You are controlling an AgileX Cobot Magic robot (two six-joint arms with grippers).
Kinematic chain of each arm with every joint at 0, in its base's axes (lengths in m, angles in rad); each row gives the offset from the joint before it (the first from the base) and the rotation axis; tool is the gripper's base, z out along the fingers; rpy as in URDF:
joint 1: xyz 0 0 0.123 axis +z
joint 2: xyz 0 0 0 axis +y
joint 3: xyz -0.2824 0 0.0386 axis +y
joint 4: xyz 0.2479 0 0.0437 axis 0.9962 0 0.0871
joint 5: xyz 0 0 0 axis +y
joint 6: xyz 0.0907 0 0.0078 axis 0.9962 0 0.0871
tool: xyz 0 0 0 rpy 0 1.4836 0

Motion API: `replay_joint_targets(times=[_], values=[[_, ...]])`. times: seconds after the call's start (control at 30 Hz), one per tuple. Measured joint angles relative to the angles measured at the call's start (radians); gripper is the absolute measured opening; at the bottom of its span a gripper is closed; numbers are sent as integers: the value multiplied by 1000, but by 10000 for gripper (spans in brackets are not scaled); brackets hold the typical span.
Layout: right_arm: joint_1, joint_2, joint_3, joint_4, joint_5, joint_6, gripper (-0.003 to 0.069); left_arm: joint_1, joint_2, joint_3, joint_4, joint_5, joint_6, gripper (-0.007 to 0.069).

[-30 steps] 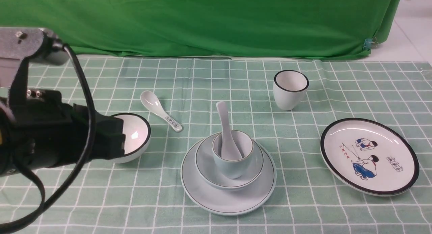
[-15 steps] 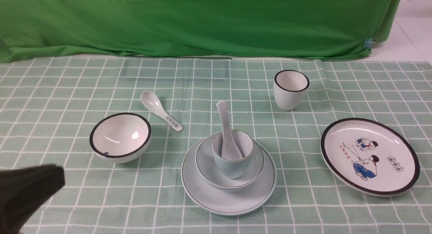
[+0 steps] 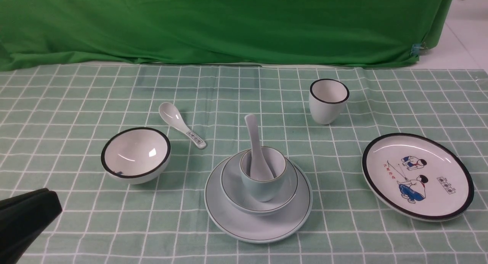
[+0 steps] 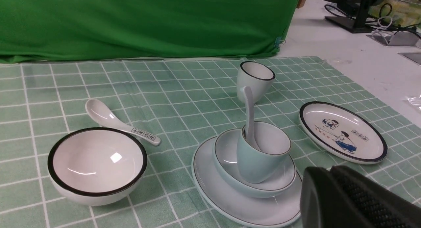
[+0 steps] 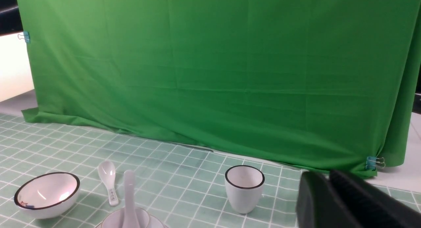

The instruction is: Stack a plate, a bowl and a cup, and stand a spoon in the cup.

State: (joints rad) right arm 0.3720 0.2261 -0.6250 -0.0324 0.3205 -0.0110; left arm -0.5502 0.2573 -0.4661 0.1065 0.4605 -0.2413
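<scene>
At centre of the checked tablecloth: the plate lies flat, the bowl sits on it, the cup stands in the bowl, and the spoon stands in the cup, scoop down, handle rising past the far rim. The stack is complete, and neither arm touches it.

Change over the last second: the left arm, which then filled the left of the front view and hid part of the black-rimmed bowl, has pulled back. Only the left gripper shows, low in the near left corner, almost where it was half a second ago. It is clenched and holds nothing.

The right gripper is seen only in its own wrist view; its jaws are close together, but I cannot tell whether they meet.

No crockery has shifted: printed spoon, white cup and cartoon plate lie as before.
</scene>
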Motion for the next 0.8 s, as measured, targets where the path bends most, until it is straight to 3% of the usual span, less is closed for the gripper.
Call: replay_joint_targets(times=[0.37,0.5,0.63,0.7,0.8], values=[[0,0,0,0,0,0,120,0,-3,10,11,-13,138,10],[0,0,0,0,0,0,127,32,-32,54,-47,-61,185,10],[0,0,0,0,-3,0,137,236,-119,239,-193,-266,341,10],[0,0,0,0,-3,0,140,285,-142,286,-217,-317,360,10],[0,0,0,0,-4,0,147,451,-198,440,-239,-414,388,11]])
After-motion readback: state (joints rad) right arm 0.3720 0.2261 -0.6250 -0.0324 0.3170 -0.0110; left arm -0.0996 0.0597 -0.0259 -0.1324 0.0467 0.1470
